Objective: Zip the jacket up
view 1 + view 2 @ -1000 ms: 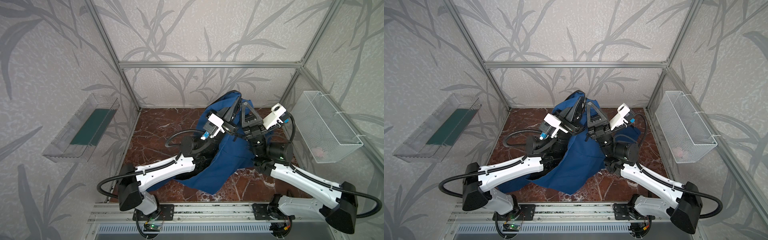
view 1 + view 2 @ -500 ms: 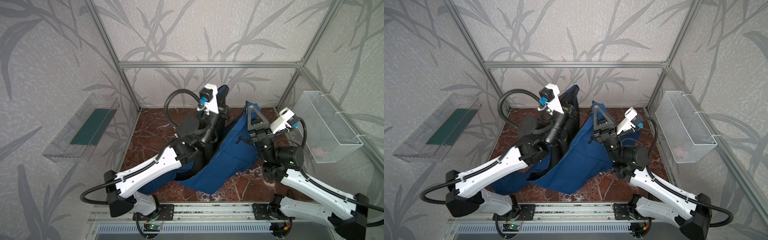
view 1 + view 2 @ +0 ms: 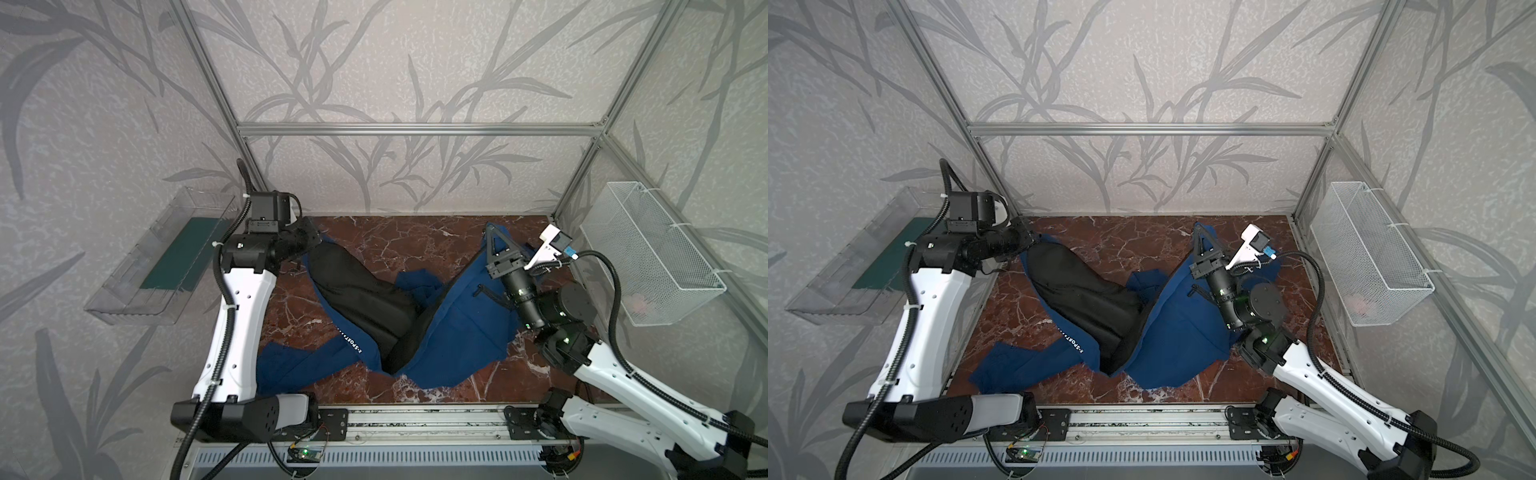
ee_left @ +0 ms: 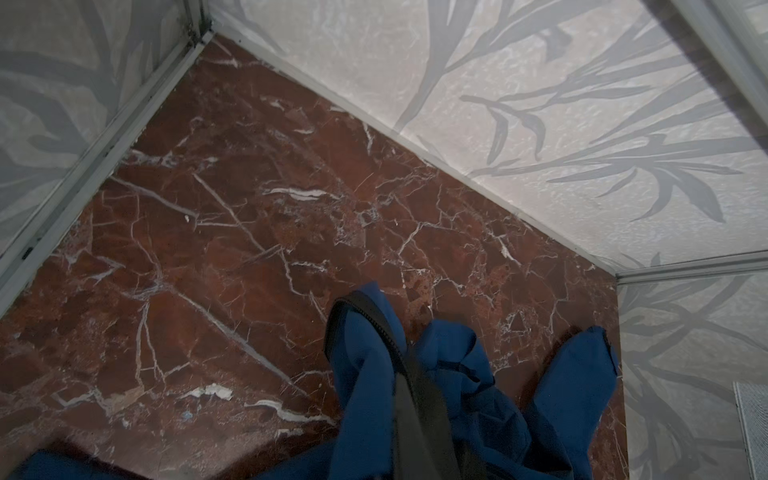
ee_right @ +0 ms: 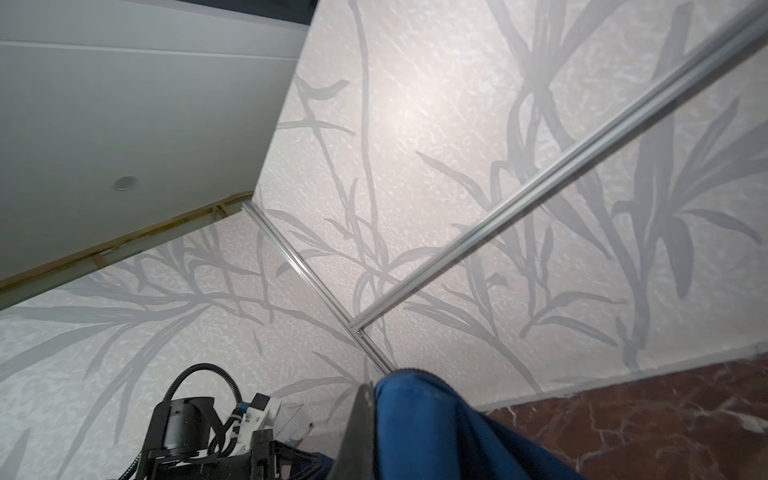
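Left gripper (image 3: 314,240) clamped on jacket (image 3: 453,332) edge, right gripper (image 3: 493,233) clamped on opposite edge; jacket spread open, lining (image 3: 361,291) up

Soft, even light is coming down from above in both top views, and the marble desk (image 3: 415,241) is giving off only a faint sheen, with no hard glare. My arms are casting weak, diffuse shadows. The jacket (image 3: 457,332) is reading as clean blue, while its black lining (image 3: 361,291) is swallowing nearly all detail. The wide lens is splaying the frame posts (image 3: 208,56) outward. My left wrist view is looking dimmer and is darkening toward its lower corner, and the jacket nearest the lens is going soft (too close to focus). My right wrist view is catching a bright patch on the wall panel (image 5: 399,112).
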`<state>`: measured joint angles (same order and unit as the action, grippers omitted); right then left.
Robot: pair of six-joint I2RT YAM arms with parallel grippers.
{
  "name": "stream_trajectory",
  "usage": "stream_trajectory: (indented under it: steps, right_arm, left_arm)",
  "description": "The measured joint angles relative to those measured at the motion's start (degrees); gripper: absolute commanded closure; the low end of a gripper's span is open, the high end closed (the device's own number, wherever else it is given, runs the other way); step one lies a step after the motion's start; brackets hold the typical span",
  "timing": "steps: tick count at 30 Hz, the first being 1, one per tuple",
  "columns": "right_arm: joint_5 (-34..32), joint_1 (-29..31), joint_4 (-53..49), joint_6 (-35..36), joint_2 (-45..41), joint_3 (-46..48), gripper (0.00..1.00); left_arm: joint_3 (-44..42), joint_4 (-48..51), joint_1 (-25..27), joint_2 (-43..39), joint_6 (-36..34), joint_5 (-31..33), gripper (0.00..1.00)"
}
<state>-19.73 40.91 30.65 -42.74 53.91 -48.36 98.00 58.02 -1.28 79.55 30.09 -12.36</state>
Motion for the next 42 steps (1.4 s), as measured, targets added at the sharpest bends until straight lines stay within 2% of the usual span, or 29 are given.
stream_trajectory:
  steps: [2, 4, 8, 9, 11, 14, 15, 17, 19, 21, 23, 25, 26, 27, 29, 32, 35, 38, 42]
  right_arm:
    - [3.74, -6.67, -5.18, -4.09, 5.90, -6.34, 1.00]
    - [8.74, -11.26, -8.52, -6.38, 13.03, -15.32, 1.00]
    - [22.08, -14.40, -16.02, -8.74, 28.24, -42.18, 1.00]
    - [25.16, -14.47, -17.99, -9.22, 31.52, -49.35, 1.00]
    - [32.37, -14.34, -20.44, -10.51, 38.66, -65.88, 1.00]
    - [43.28, -13.03, -20.70, -12.96, 50.77, -93.24, 1.00]
    - [45.79, -12.26, -20.72, -13.53, 55.21, -102.82, 1.00]
    - [49.94, -11.02, -19.54, -15.56, 63.43, -121.00, 1.00]
    - [54.66, -10.80, -19.98, -17.92, 64.98, -126.79, 1.00]
    - [58.40, -10.80, -25.68, -17.22, 63.95, -129.22, 1.00]
    - [56.61, -7.65, -40.74, -8.37, 60.72, -129.85, 1.00]
    - [51.25, -1.84, -54.60, -0.09, 56.08, -126.11, 1.00]
    - [49.88, 0.87, -59.93, 2.82, 52.04, -120.41, 1.00]
    - [48.30, 2.43, -62.93, 4.79, 47.39, -113.07, 1.00]
    - [42.14, 2.23, -62.64, 6.05, 33.59, -89.11, 1.00]
    - [32.65, -2.23, -57.94, 1.99, 13.86, -54.18, 1.00]
    - [25.29, -6.69, -58.38, -3.54, 0.59, -30.51, 1.00]
    - [17.94, -8.09, -60.08, -9.46, -8.55, -14.21, 1.00]
    - [13.05, -8.41, -60.94, -16.13, -16.83, -2.47, 1.00]
  left_arm:
    - [11.15, 2.58, -1.22, 9.11, 0.55, -3.41, 1.00]
    - [29.07, 2.60, -1.44, 21.09, 2.12, -7.56, 1.00]
    - [66.90, -5.09, -1.64, 44.87, 10.14, -15.28, 1.00]
    - [69.44, -9.03, -1.92, 46.71, 12.44, -16.35, 1.00]
    - [65.35, -17.55, -2.89, 44.59, 15.39, -17.35, 1.00]
    - [45.66, -32.72, -4.37, 31.69, 16.09, -14.84, 1.00]
    - [43.25, -34.77, -4.83, 28.85, 15.47, -13.44, 1.00]
    - [44.61, -38.66, -6.14, 25.20, 13.38, -10.60, 1.00]
    - [50.05, -43.17, -7.69, 23.93, 12.94, -8.79, 1.00]
    - [55.08, -47.30, -9.27, 22.95, 14.05, -8.48, 1.00]
    - [56.26, -50.12, -10.40, 20.65, 15.63, -9.40, 1.00]
    - [52.92, -51.15, -10.58, 17.44, 17.20, -11.98, 1.00]
    - [49.42, -50.80, -10.03, 15.28, 17.64, -13.81, 1.00]
    - [45.33, -50.38, -9.29, 13.03, 17.68, -15.43, 1.00]
    - [31.26, -50.01, -6.56, 6.01, 16.98, -17.42, 1.00]
    - [8.81, -45.79, 0.24, -3.10, 13.51, -17.11, 1.00]
    - [-7.39, -37.20, 8.96, -6.29, 10.36, -15.72, 1.00]
    - [-18.69, -26.51, 17.31, -6.16, 8.66, -13.81, 1.00]
    - [-30.10, -11.93, 24.98, -7.56, 8.48, -8.98, 1.00]
